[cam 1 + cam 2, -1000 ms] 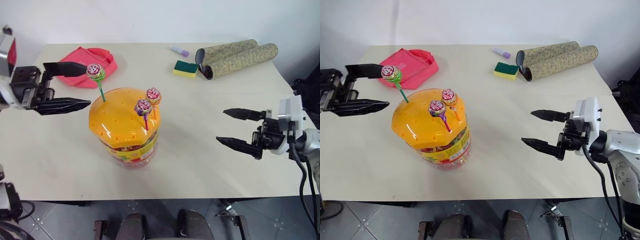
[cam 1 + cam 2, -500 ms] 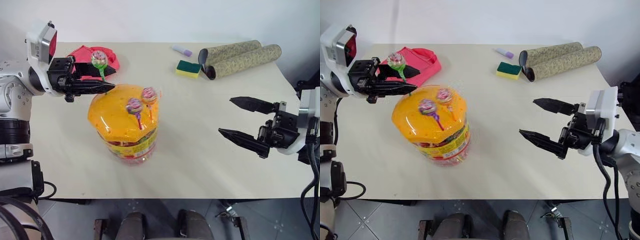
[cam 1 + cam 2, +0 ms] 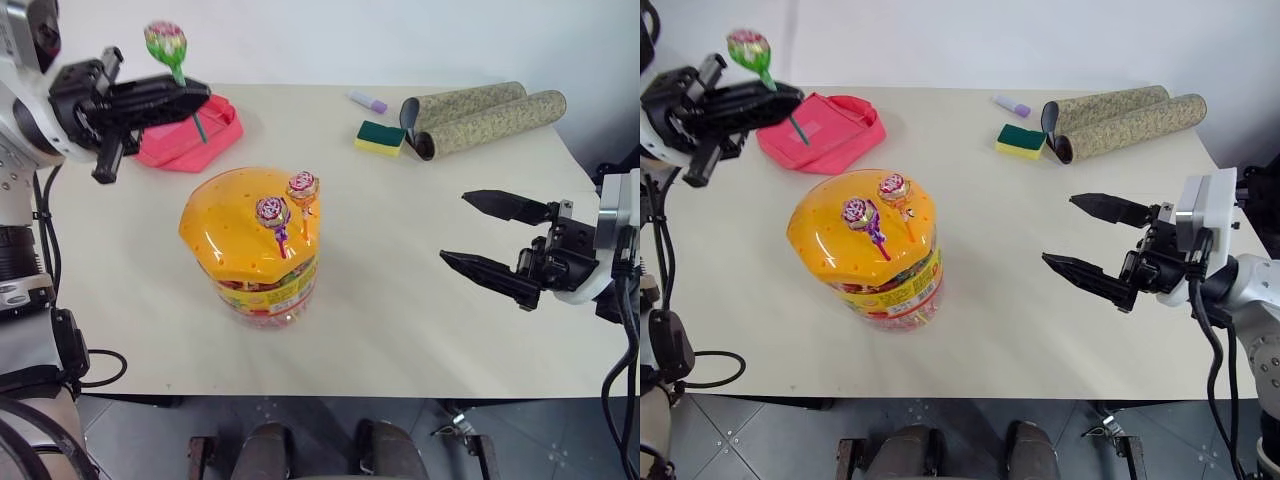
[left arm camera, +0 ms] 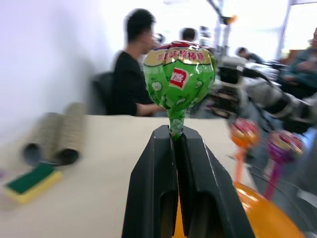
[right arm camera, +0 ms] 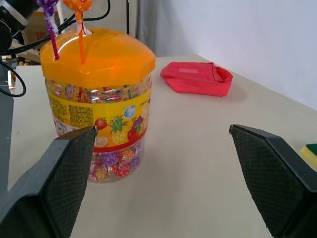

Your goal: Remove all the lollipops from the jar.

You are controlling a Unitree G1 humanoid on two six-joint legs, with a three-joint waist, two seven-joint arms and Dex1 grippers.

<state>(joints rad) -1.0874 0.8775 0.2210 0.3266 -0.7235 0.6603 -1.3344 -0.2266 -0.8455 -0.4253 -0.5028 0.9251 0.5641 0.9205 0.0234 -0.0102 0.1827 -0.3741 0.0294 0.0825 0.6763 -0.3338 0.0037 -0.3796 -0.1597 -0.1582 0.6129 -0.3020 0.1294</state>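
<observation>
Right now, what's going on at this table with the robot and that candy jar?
The robot is pulling lollipops out of the jar. Its left hand is shut on the green-stick lollipop, held up clear of the orange lid, above the pink pouch. Two lollipops, one purple-stick and one orange-stick, stand in holes in the lid. The right hand hangs open over the table, to the right of the jar, holding nothing.

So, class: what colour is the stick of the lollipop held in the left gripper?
Green; the lollipop and its stick are clearest in the left eye view, pinched by the left gripper.
</observation>
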